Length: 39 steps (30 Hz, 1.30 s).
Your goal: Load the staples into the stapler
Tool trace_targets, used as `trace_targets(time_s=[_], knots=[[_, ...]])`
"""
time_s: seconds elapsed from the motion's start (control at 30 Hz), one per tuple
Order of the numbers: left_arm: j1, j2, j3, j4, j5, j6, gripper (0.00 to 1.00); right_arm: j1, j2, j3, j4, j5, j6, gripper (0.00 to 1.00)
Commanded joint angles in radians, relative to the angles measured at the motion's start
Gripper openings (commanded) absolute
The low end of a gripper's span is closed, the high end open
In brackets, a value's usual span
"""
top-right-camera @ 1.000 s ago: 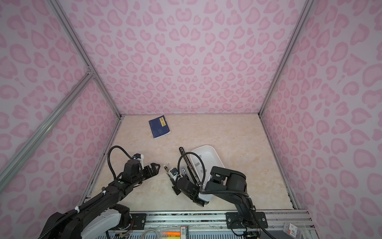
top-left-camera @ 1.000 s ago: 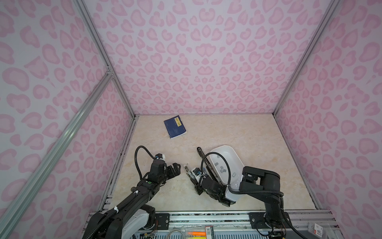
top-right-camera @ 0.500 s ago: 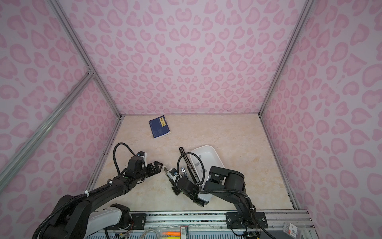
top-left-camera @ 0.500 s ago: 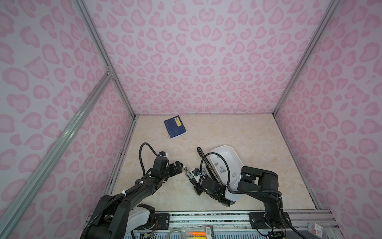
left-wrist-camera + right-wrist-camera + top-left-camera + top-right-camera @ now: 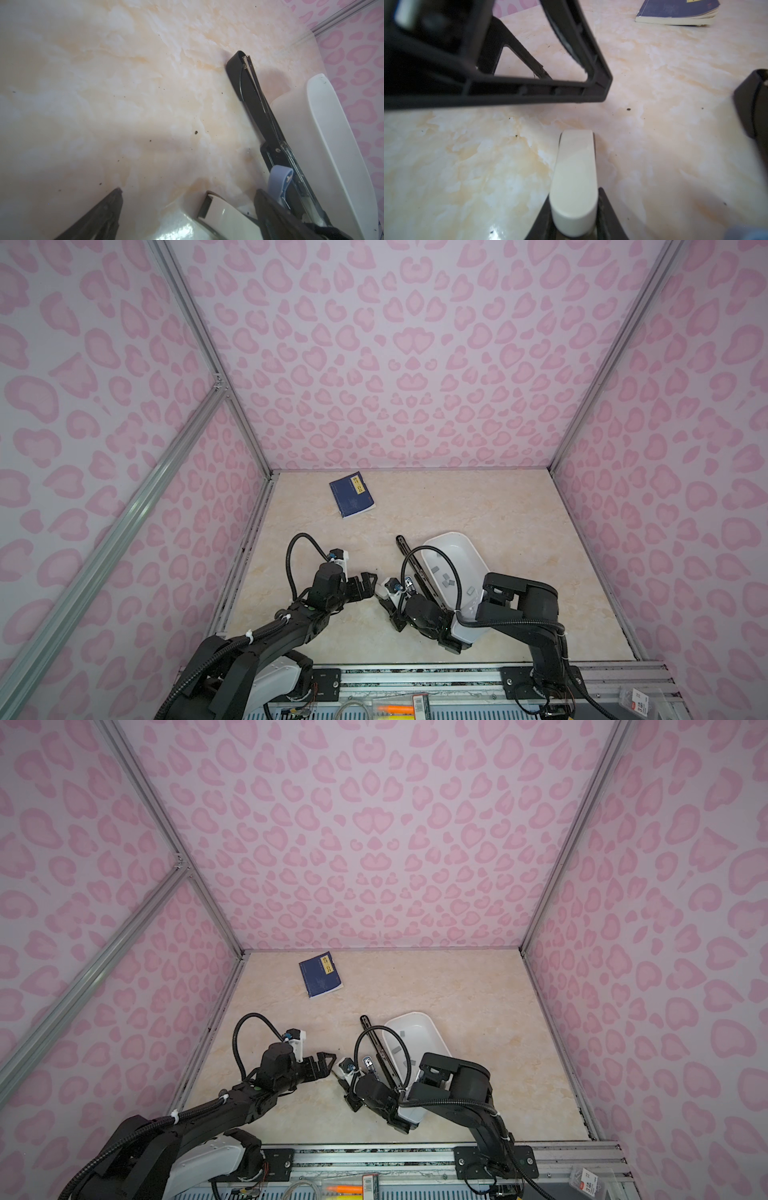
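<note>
Zero staples [image 5: 449,583] loaded, far as I can judge: they lie in the white tray [image 5: 451,536] toward the front edge of the desk [image 5: 478,497], right of middle. The stapler [image 5: 401,544] lies open just beside the tray, my right end effector [image 5: 574,199] clamped narrow on its white lid [image 5: 574,162]. My left end effector [image 5: 368,584] spread wide, empty, low over the desk, pointing at that lid. Picking a strip and seating it remain.

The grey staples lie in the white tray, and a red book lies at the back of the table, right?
Not quite: the book is dark blue, not red, as both top views show. The staples do lie in the white tray.
</note>
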Motion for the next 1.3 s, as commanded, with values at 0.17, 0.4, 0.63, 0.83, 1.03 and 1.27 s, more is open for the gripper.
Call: trace_targets(time_s=[0.17, 0.4, 0.63, 0.83, 1.03, 1.27], knots=[[-0.019, -0.054, -0.027, 0.042, -0.043, 0.012, 0.99, 0.002, -0.004, 0.004, -0.148, -0.048, 0.033, 0.26], [-0.02, -0.122, -0.037, 0.002, -0.07, 0.018, 0.99, 0.002, -0.1, -0.026, -0.185, -0.029, 0.03, 0.48], [-0.019, -0.11, -0.029, 0.001, -0.077, 0.024, 0.98, 0.017, -0.224, -0.042, -0.231, -0.028, -0.005, 0.53], [-0.02, -0.091, -0.021, 0.012, -0.077, 0.034, 0.98, 0.02, -0.331, -0.039, -0.288, -0.01, -0.033, 0.44], [-0.021, -0.074, -0.032, 0.03, -0.063, 0.029, 0.98, 0.024, -0.333, 0.051, -0.411, 0.026, -0.046, 0.32], [-0.026, -0.08, -0.044, 0.035, -0.064, 0.02, 0.98, 0.023, -0.219, 0.118, -0.444, 0.076, -0.01, 0.25]])
